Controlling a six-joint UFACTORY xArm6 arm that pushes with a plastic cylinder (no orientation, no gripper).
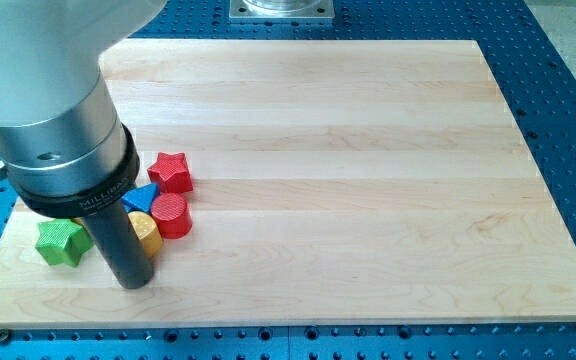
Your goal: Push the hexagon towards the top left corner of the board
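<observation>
My tip [133,283] rests on the wooden board [368,180] near its bottom left corner. A cluster of blocks sits just above and right of it. A yellow block [149,233], partly hidden by the rod so its shape is unclear, touches the rod's right side. A red round block [172,214] stands right of the yellow one. A blue block [145,196] lies above them, mostly in view. A red star [171,171] lies at the top of the cluster. A green star [60,241] lies left of the rod.
The arm's large grey and black body [58,120] covers the board's top left area. A blue perforated table [568,120] surrounds the board. A metal mount [281,9] sits at the view's top.
</observation>
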